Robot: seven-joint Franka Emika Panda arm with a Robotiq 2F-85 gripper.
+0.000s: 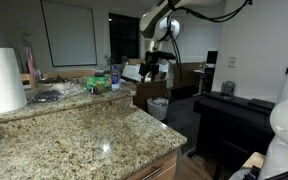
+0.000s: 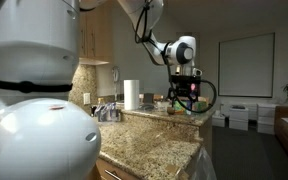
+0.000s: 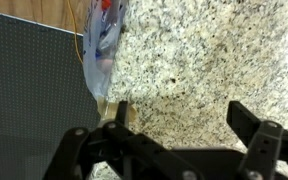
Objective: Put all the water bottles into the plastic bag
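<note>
The paper-towel roll (image 1: 2, 80) stands on the countertop (image 1: 84, 135) at one end, by the back edge. A water bottle stands further along that edge. A cardboard box (image 1: 149, 95) sits lower down, past the countertop's far end. In the wrist view, the plastic bag (image 3: 104, 45) lies at the countertop's edge.
</note>
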